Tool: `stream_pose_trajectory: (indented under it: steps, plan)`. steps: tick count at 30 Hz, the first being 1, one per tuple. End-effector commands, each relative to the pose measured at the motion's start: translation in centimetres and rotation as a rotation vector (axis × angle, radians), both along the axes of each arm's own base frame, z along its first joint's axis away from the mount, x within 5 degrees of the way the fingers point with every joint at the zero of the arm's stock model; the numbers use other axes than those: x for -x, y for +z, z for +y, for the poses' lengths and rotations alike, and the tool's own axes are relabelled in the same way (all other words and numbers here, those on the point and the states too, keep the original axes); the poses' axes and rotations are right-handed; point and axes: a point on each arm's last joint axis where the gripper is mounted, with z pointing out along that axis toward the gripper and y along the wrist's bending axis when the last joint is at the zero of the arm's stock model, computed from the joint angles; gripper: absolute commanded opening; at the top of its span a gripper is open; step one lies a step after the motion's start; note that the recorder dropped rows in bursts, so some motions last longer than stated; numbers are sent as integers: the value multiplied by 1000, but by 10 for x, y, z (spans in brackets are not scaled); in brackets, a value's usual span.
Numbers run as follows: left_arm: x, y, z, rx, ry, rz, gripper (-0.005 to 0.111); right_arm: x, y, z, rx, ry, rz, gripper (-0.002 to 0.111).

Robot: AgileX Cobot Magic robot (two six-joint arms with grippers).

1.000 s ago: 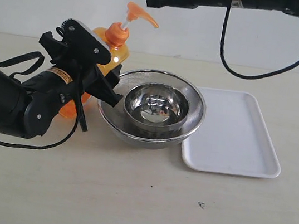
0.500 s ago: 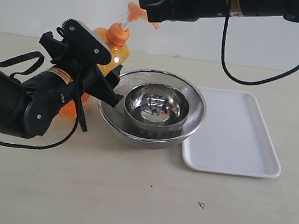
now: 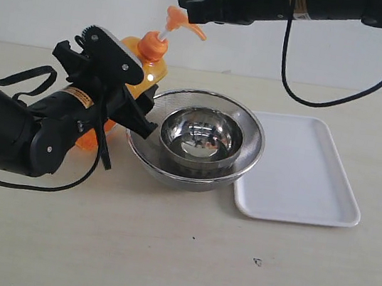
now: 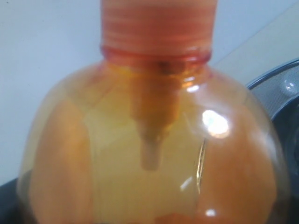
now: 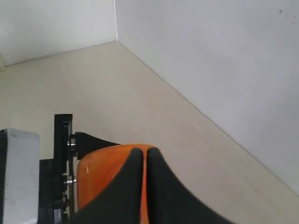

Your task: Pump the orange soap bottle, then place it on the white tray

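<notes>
The orange soap bottle (image 3: 151,71) leans against the steel bowls, its body gripped by my left gripper (image 3: 138,105). In the left wrist view the translucent orange soap bottle (image 4: 154,163) fills the frame and hides the fingers. My right gripper (image 3: 188,4) is shut, its tips resting on top of the orange pump head (image 3: 177,21). The right wrist view shows the shut black right gripper (image 5: 142,154) lying over the pump head (image 5: 98,172). The white tray (image 3: 302,167) lies flat to the right of the bowls, with nothing on it.
A small steel bowl (image 3: 200,137) sits nested inside a larger mesh steel bowl (image 3: 252,127), between the bottle and the tray. A black cable (image 3: 306,94) hangs from the right arm above the tray. A white wall stands behind.
The right arm has come down from above onto the pump head. The pump head has dipped slightly and shifted right. The left arm has stayed on the bottle.
</notes>
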Motion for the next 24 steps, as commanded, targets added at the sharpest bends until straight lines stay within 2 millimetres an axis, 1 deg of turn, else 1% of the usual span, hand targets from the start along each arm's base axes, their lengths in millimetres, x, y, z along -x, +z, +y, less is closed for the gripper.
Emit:
stream_pose_trajectory:
  steps: [1,6,11,17,22,24]
  plan:
    - [3,-10,-1,4,-7,103,5,2,0,5,-5,25,1,0]
    - [3,-10,-1,4,-7,103,5,1,-6,12,24,16,-18,0]
    - [3,-10,-1,4,-7,103,5,-2,-6,10,32,-19,-26,0]
    - [3,-10,-1,4,-7,103,5,-2,-8,10,35,-22,-18,0]
    - [4,-10,-1,4,-7,105,5,-5,-22,14,48,7,22,0]
    - [4,-10,-1,4,-7,105,5,-5,-23,14,55,13,27,0]
